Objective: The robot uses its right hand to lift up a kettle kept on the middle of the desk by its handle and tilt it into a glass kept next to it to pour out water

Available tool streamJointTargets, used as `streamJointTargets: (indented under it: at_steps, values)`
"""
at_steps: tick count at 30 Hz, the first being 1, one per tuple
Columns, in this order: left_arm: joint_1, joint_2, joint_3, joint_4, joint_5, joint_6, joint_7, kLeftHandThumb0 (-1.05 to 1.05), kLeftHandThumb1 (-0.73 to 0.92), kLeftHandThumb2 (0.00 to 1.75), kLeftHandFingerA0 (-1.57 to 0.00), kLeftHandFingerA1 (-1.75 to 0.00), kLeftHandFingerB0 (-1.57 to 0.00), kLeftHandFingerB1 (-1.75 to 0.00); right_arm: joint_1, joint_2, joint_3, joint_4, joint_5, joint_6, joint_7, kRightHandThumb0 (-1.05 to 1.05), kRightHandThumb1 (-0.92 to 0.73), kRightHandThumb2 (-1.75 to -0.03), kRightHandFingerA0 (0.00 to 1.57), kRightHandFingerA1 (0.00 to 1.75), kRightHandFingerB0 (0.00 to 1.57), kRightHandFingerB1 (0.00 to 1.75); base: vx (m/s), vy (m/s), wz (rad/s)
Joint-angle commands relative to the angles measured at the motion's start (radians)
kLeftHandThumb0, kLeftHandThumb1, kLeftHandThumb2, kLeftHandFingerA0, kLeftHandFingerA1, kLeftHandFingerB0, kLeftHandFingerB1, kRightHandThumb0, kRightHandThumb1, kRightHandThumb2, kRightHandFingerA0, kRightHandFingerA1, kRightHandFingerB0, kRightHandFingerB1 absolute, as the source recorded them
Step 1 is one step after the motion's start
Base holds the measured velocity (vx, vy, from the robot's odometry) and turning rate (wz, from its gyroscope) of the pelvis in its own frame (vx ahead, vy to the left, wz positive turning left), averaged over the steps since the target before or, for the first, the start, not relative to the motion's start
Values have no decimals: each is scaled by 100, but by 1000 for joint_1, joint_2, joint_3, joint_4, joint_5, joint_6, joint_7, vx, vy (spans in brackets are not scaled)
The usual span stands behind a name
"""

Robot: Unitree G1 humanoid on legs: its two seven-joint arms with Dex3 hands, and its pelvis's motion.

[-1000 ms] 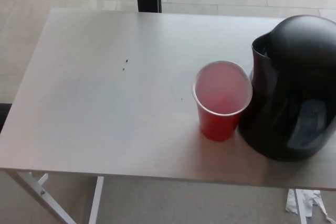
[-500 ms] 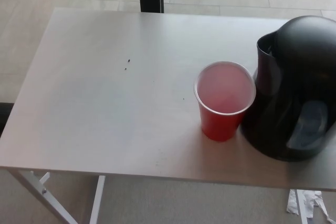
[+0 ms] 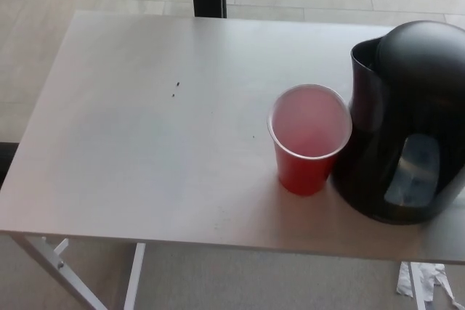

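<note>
A black kettle (image 3: 403,125) stands upright near the right edge of the pale worktop (image 3: 145,143), its spout turned toward the far left and a clear water window showing low on its near side. Just beside it on the left, touching or nearly touching its body, stands a red cup (image 3: 308,139) with a pale inside, upright and open at the top. Neither of the robot's hands shows in the head view, so the state of their fingers cannot be told.
</note>
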Motion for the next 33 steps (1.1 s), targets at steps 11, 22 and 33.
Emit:
streamJointTargets:
  at_steps: [11, 22, 33]
  values:
    - [15, 14, 14, 13, -3, -8, 6, -71, 88, 66, -69, -61, -52, -57, 148, -112, -131, 3, 292, -120, 243, -86, -58, -72, 0, 0, 0, 0, 0, 0, 0]
    - [35, 19, 20, 34, -6, -13, 1, -70, 89, 66, -67, -57, -50, -54, 314, -184, -435, 3, 480, -99, 367, -86, -49, -71, 0, 0, 0, 0, 0, 0, 0]
    - [46, 14, 33, 35, -17, -11, 3, -71, 89, 66, -68, -60, -51, -55, 518, -252, -696, 225, 615, -144, 552, -93, -50, -58, 0, 0, 0, 0, 0, 0, 0]
